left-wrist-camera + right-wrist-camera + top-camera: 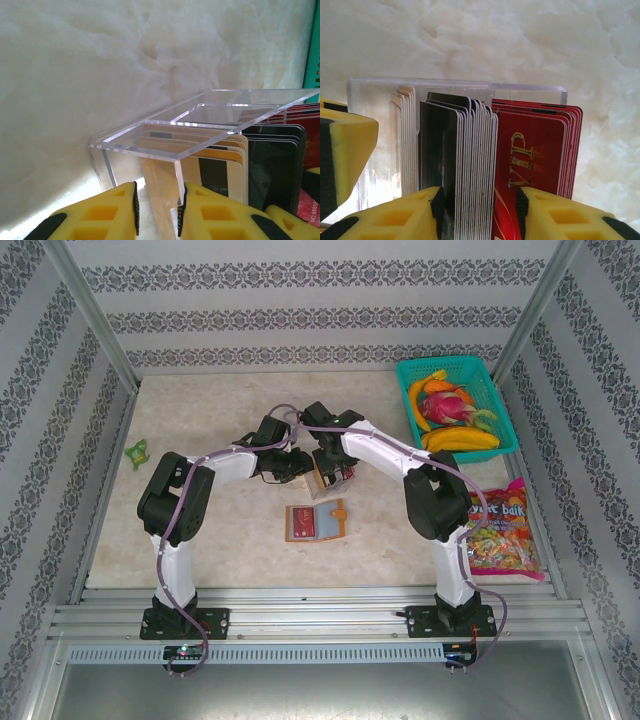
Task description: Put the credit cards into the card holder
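Left pincer: I'm watching the left pincer (159, 215) sitting at the left end of the clear box (150, 142), fingers either side of a clear wall. It's looking clenched on that box, bracing it.
Right pincer: the right pincer (479, 212) is straddling the black cards (437, 150). Red is showing in the gap beside its right finger, so I'm reading it as released, gripping nothing.
Credit cards: the credit cards (470, 145) are mostly standing on edge in the box, mid-table, with tan cards (220, 152) left, black in the middle and red cards (535, 150) right.
Card holder: the card holder (315, 521) is lying open on the table (220, 550), on the near side of the box and apart from it.
Risk, too many: the fingers are spanning the whole black bundle. Closing here, I'm likely lifting a fistful rather than one card.
Risk, fanning: a packed bundle pinched at one edge is prone to splaying and shedding cards over the table.
Risk, box lifting: the cards are sitting tight. If the brace is slipping on smooth plastic, the box is coming up with them or tipping.
Risk, crowding: both pincers are working just beside each other, so a sideways correction is risking a knock.
Risk, holder sliding: nothing is pinning the holder, so pushing a card into a slot is likely shoving it along.
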